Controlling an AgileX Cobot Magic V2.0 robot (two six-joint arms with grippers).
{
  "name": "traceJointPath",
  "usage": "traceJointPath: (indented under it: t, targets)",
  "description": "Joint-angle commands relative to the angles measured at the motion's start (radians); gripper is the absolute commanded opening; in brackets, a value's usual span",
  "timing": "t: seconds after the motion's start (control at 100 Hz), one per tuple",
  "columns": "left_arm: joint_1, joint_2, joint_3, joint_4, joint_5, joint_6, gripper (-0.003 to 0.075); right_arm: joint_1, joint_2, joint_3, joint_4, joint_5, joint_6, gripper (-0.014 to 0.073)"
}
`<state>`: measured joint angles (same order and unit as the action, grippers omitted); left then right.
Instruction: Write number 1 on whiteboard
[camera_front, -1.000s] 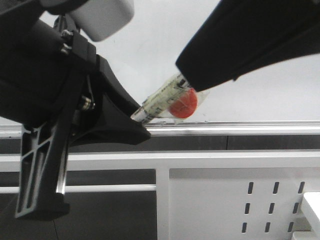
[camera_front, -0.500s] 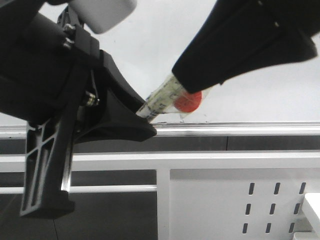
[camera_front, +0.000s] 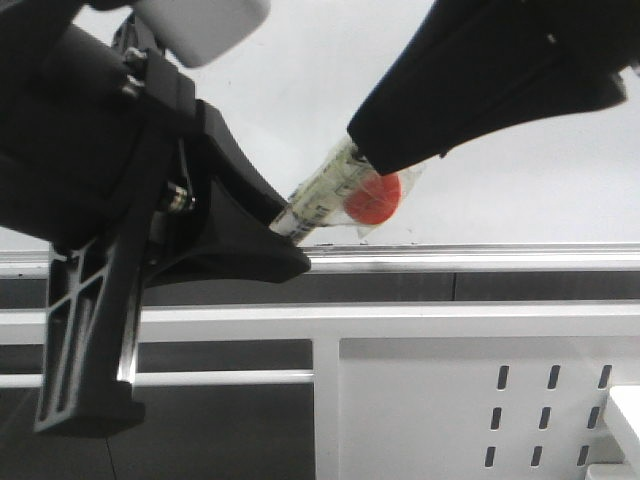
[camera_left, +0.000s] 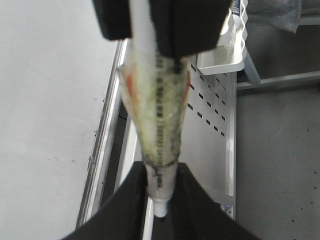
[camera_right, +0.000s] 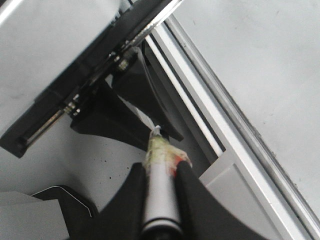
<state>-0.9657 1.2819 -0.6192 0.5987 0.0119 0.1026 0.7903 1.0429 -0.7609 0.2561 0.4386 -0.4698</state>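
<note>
A marker (camera_front: 325, 195) hangs between two black grippers, in front of the whiteboard (camera_front: 520, 190). The marker is long and thin, and it leans. Its low end points down and to the left, and its high end goes up to the right. The left gripper (camera_front: 285, 240) has its fingers tight on the low end, with the white tip (camera_left: 160, 210) poking out between them. The right gripper (camera_front: 375, 160) squeezes the high end, and its fingers are nearly closed on it too. So both grippers hold the same marker.

The marker is wrapped in clear, crinkly tape (camera_left: 157, 107) with a yellow-green look. A round red spot (camera_front: 372, 197) sits under the tape, next to the right gripper. There is a line of small dark print down the marker, but it is too blurry to read.

The whiteboard fills the far side, with its silver ledge (camera_front: 480, 255) along the bottom. The marker is just above that ledge. I think the board is blank here, but the big black grippers hide a lot of it, so I cannot tell if a number 1 is behind them. A few tiny dark specks (camera_left: 95, 132) sit near the ledge.

Low on the right is a white panel with slots (camera_front: 550, 400).
</note>
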Motion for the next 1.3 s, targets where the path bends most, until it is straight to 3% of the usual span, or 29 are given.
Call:
traceJointPath:
  t: [0.0,0.13,0.23,0.57,0.71,0.88,1.1,1.29]
  targets:
    - [-0.007,-0.049,-0.031,-0.034,-0.084,-0.006,0.0071,-0.003,-0.009,-0.035,0.022,-0.045,-0.009,-0.0071]
    - [0.015,-0.092,-0.031,-0.154,-0.079,-0.006,0.0237,-0.003,-0.013,-0.035,0.022,-0.076,-0.008,-0.0071]
    - [0.046,-0.137,-0.031,-0.248,-0.079,-0.006,0.0316,-0.003,-0.031,-0.035,0.022,-0.106,-0.008,-0.0071]
    - [0.117,-0.358,0.037,-0.434,-0.131,-0.006,0.0321,-0.085,-0.123,-0.005,0.022,-0.133,0.02,-0.0071]
    - [0.117,-0.438,0.135,-0.538,-0.25,-0.006,0.0252,-0.106,-0.162,0.018,0.022,-0.147,0.025,-0.0071]
    - [0.117,-0.507,0.272,-0.649,-0.439,-0.006,-0.002,-0.106,-0.235,0.073,0.022,-0.202,0.032,-0.0071]
    - [0.117,-0.548,0.438,-0.808,-0.841,-0.006,-0.002,-0.106,-0.332,0.18,0.058,-0.289,0.038,-0.0071]
    - [0.117,-0.546,0.5,-0.925,-0.895,-0.006,-0.002,-0.106,-0.322,0.19,0.072,-0.323,0.038,-0.0071]
